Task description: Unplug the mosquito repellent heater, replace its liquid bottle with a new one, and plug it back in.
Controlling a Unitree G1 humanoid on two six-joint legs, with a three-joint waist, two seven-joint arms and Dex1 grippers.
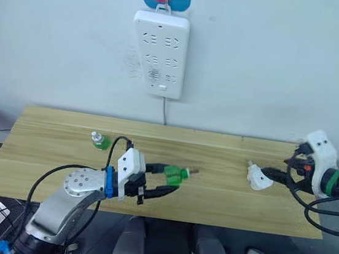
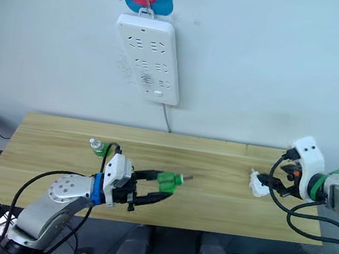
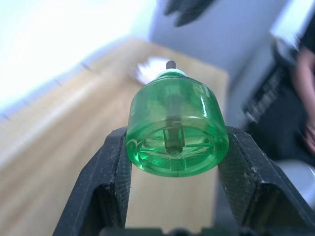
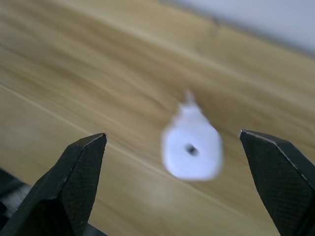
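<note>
Left gripper [image 1: 166,182]: clamped on old bottle [image 1: 176,175], lower centre, wick pointing frame-right | right gripper [image 4: 174,182]: wide open, empty | heater [image 1: 258,177]: on table [image 1: 50,143], right, just left of it | new bottle [image 1: 99,141]: upper left

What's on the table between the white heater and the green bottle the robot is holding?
Nothing: bare wood separates the heater from the held bottle, seen from the head views.
</note>
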